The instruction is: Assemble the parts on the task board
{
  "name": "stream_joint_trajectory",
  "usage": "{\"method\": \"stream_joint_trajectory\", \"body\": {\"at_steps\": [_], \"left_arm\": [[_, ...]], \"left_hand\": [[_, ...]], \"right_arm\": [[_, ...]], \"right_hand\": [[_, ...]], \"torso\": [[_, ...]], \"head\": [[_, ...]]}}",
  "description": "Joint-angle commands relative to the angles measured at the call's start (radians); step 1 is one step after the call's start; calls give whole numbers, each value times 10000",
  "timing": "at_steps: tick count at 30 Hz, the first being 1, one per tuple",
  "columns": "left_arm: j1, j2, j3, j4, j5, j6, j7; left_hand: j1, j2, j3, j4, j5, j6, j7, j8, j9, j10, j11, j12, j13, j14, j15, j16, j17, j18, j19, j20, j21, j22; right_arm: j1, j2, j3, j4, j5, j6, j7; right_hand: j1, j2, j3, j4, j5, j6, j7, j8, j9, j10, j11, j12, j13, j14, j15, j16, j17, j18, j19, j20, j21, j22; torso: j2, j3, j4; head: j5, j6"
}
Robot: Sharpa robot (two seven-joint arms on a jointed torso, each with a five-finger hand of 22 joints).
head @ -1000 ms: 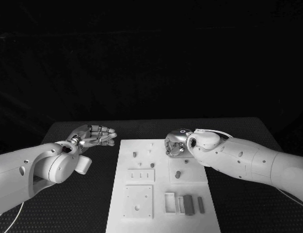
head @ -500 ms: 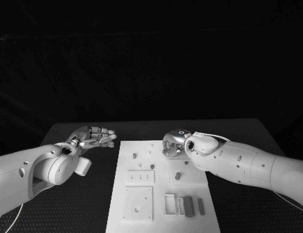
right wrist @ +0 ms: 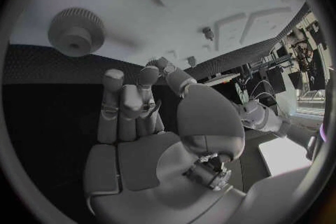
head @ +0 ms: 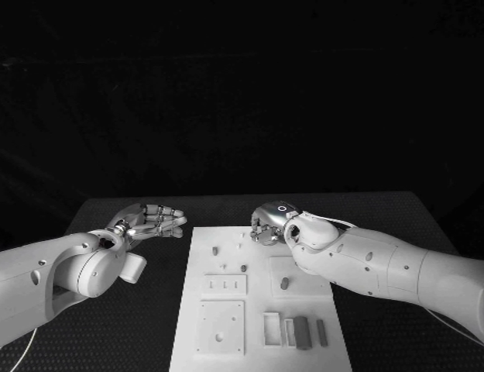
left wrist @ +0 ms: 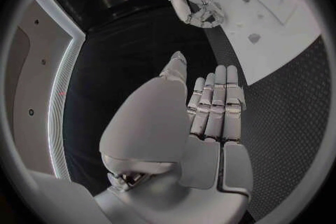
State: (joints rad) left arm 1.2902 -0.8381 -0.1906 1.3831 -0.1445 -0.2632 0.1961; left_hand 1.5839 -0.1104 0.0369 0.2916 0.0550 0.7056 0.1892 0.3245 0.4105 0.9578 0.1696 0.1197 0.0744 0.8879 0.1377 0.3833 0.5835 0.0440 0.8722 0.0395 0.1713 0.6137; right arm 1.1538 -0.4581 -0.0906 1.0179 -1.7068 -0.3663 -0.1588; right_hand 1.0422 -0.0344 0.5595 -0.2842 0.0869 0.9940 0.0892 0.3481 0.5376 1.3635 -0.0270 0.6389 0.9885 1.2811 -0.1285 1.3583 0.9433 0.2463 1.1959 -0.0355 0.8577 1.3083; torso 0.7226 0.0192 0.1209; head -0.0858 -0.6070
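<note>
The right hand [head: 271,224] has moved farther over the far end of the task board [head: 259,341] since a second ago; its fingers [right wrist: 125,105] are curled, holding something small. Just beyond their tips a toothed gear [right wrist: 75,30] sits on the board. The left hand [head: 152,219] hovers over the desk [head: 409,217] beside the board, fingers [left wrist: 215,102] straight and together, empty.
</note>
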Motion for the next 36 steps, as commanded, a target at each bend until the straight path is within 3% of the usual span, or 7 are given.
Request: {"method": "stream_joint_trajectory", "body": {"at_steps": [1,19,21,24,36], "left_arm": [[7,32,9,4,40,128,58],[10,126,12,-15,40,135,48],[10,124,12,-17,40,132,48],[10,129,12,-31,40,122,48],[10,117,12,-49,40,117,44]], "left_hand": [[-78,6,-14,-9,-47,-71,112,-35,-14,-10,26,-66,-13,87,2,-71,12,-41,57,-16,-55,-17],[-78,7,-13,-7,-47,-77,118,-40,-17,-8,29,-77,-13,91,3,-84,27,-42,59,-15,-61,-17],[-78,7,-13,-7,-47,-78,119,-40,-17,-8,29,-78,-13,91,3,-86,28,-42,60,-15,-61,-17],[-78,6,-13,-7,-47,-79,120,-41,-17,-7,29,-80,-13,92,3,-88,31,-42,60,-15,-63,-17],[-82,7,-13,-6,-47,-81,122,-43,-18,-5,30,-86,-13,94,3,-97,41,-43,62,-15,-66,-16]], "right_arm": [[-14,200,3,-170,-345,-219,-232],[-222,902,2,-817,-611,-243,-297],[-222,937,2,-810,-608,-256,-324],[-222,965,4,-810,-698,-360,-384],[-220,835,6,-597,-802,-572,-409]], "right_hand": [[-49,-35,67,-2,50,75,-84,-4,125,47,-52,22,0,10,-84,56,-16,155,24,-50,46,192],[-135,-149,122,18,46,9,-64,-75,162,62,-35,-9,-6,16,-70,53,-39,155,33,-65,49,185],[-176,-163,133,40,45,-16,-56,-101,167,68,-27,-14,-7,19,-64,53,-45,155,39,-67,49,183],[-189,-175,141,44,45,-25,-53,-112,171,72,-25,-17,-6,21,-61,54,-47,155,41,-69,50,183],[-191,-214,173,32,47,-16,-55,-124,190,92,-26,-18,-3,36,-60,65,-52,155,57,-81,59,183]], "torso": [[3,-2,5],[26,-2,33],[39,-12,54],[39,-20,31],[23,3,5]], "head": [[4,38],[22,65],[15,34],[45,23],[108,-10]]}}
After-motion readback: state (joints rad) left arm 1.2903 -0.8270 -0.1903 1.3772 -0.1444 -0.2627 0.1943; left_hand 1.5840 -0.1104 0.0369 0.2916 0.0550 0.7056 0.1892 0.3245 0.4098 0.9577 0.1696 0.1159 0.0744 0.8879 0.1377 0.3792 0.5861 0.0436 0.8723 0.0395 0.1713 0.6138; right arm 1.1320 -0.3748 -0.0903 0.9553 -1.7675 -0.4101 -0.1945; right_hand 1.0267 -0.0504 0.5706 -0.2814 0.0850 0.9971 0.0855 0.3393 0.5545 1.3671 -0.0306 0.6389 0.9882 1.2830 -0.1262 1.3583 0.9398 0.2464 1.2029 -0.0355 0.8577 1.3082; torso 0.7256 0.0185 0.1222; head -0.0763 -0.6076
